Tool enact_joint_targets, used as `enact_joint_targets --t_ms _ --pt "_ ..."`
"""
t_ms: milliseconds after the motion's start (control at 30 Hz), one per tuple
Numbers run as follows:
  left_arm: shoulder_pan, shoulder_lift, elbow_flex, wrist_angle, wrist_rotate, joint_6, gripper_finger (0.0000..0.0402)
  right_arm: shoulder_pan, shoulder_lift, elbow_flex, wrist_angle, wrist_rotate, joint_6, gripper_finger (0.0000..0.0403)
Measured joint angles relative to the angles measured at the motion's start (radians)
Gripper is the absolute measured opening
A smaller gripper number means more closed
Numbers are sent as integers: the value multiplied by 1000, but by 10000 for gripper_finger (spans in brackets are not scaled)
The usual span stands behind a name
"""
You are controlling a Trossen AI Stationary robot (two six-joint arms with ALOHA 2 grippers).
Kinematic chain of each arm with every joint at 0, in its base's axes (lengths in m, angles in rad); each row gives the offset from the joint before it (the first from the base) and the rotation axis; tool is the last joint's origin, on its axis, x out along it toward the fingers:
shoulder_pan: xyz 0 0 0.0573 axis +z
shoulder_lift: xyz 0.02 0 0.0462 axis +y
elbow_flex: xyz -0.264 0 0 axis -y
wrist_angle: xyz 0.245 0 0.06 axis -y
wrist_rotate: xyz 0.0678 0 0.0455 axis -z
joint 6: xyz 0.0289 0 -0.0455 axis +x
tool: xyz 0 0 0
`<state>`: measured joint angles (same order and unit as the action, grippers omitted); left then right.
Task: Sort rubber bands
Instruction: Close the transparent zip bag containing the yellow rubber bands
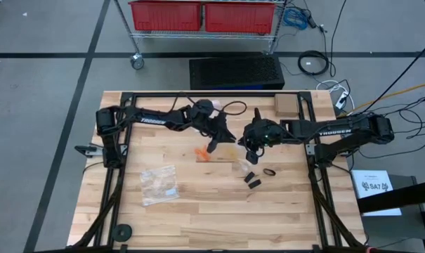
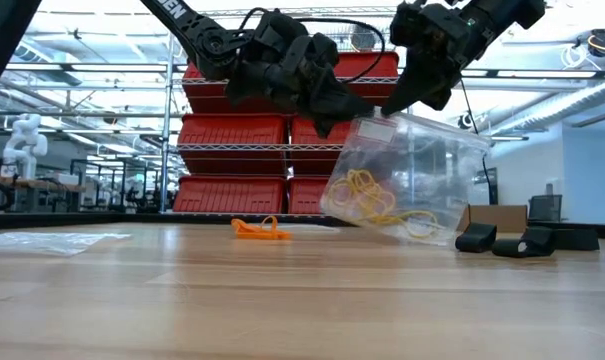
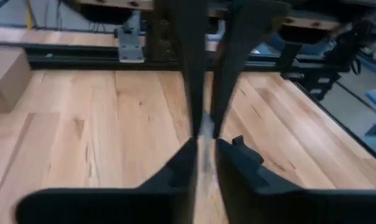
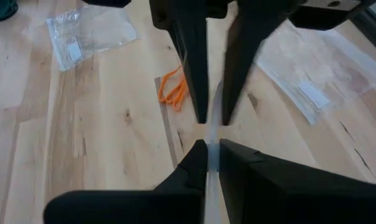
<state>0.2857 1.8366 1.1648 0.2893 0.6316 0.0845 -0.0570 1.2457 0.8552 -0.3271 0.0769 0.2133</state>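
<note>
A clear plastic zip bag (image 2: 412, 175) with pale yellow rubber bands (image 2: 367, 200) inside hangs between both grippers over the middle of the table. My left gripper (image 1: 212, 146) and my right gripper (image 1: 252, 153) meet at the bag's top, the right shut on it, the left still closing. Whether the bag's lower end touches the table, I cannot tell. A small heap of orange bands (image 1: 204, 152) lies on the wood to the left of the bag. A few black bands (image 1: 268, 172) lie to its right, nearer the near edge. My left gripper (image 3: 204, 152) is closing on the clear bag's upper edge (image 3: 204, 134) between its two fingers, coming in slanting down from the left. The bag hangs tilted below. My right gripper (image 4: 209, 155) pinches the same upper edge (image 4: 215, 115) right beside the left fingers, slanting down from the right.
One clear zip bag lies flat toward the near left, another at the far side under my left arm. A cardboard box (image 1: 286, 104) sits at the far edge, and a black disc (image 1: 121, 230) at the near left corner. Black frame rails (image 1: 114, 190) run along the table's sides. Bare wood stretches along the near edge.
</note>
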Motion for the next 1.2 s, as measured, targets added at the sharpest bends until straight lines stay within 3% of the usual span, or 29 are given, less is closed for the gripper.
enact_joint_targets --t_ms 133,1200 --pt "-13 0 -1 0 2 56 10 2 0 0 -2 -5 0 6" --pt "49 0 -1 -44 -38 28 1 0 0 1 -304 4 94 6"
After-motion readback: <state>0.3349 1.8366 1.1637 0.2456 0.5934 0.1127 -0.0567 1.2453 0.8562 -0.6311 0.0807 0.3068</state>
